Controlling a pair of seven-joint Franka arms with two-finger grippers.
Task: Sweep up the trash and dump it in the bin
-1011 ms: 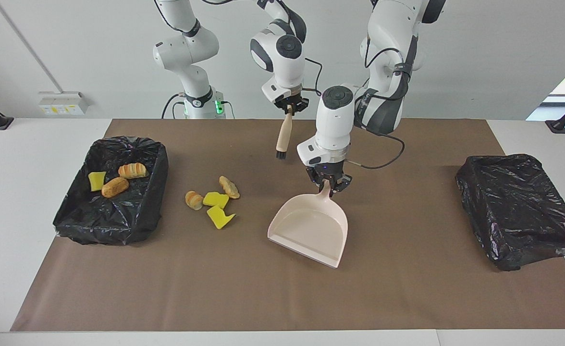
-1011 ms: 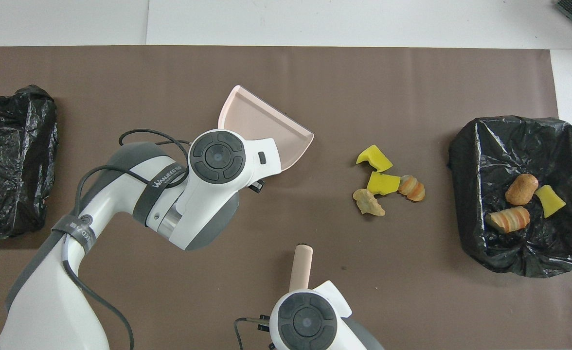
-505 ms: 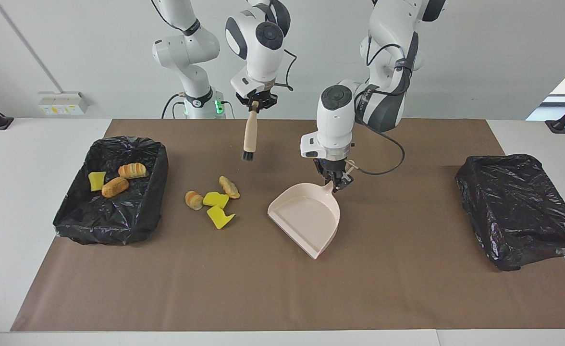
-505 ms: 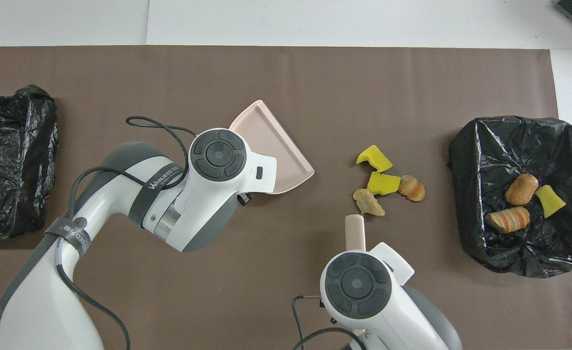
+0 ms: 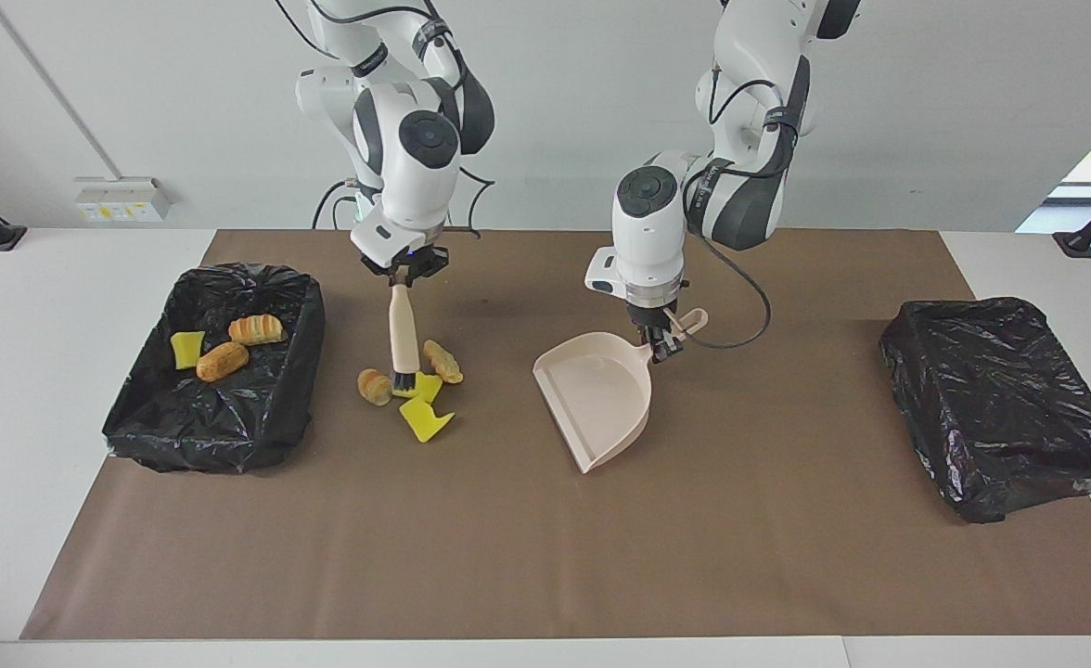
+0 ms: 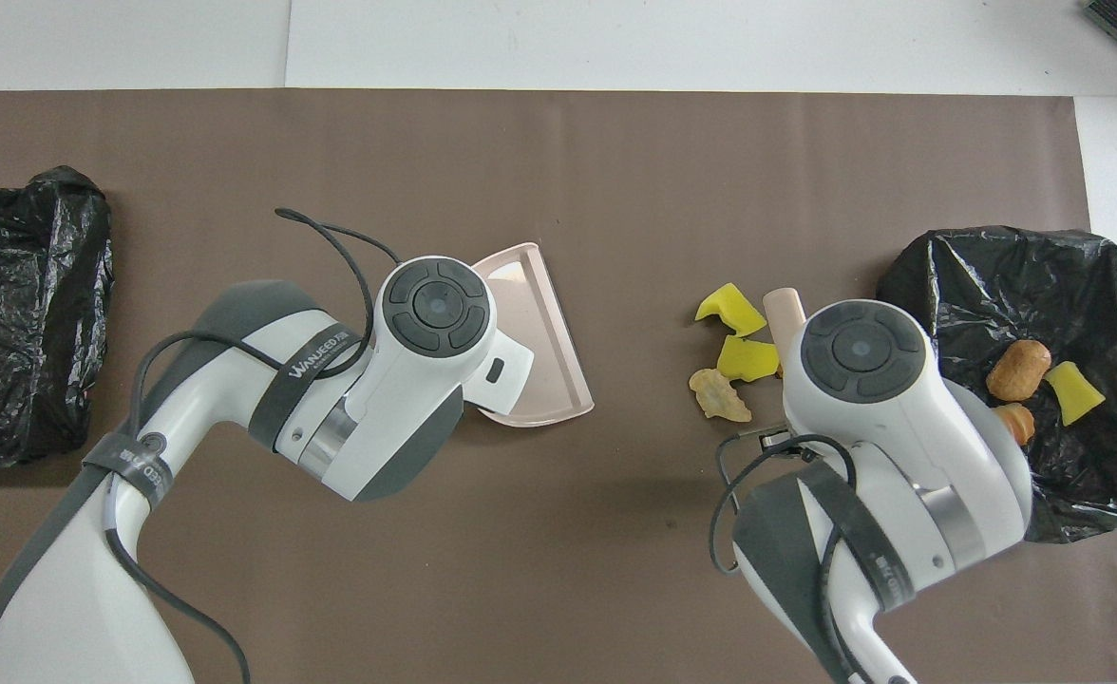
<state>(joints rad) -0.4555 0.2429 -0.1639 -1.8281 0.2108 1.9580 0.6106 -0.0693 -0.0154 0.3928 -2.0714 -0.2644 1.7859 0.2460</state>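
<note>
Several scraps of trash lie loose on the brown mat: two yellow wedges (image 5: 425, 419) (image 6: 729, 306) and two bread lumps (image 5: 375, 386) (image 5: 442, 362). Three more lie in the black-lined bin (image 5: 258, 436) at the right arm's end. My right gripper (image 5: 404, 276) is shut on the beige brush handle (image 5: 403, 334). The brush hangs upright with its bristles (image 5: 404, 380) down above the loose scraps. My left gripper (image 5: 664, 345) is shut on the handle of the pink dustpan (image 5: 601, 394) (image 6: 530, 323). The dustpan's open mouth faces the pile, a gap apart from it.
A second black-lined bin (image 5: 1000, 399) (image 6: 17, 304) stands at the left arm's end of the table. The brown mat (image 5: 545, 575) covers most of the white table.
My right arm has carried the brush toward its own end of the table and raised it over the pile. My left gripper has turned the dustpan's mouth toward the pile.
</note>
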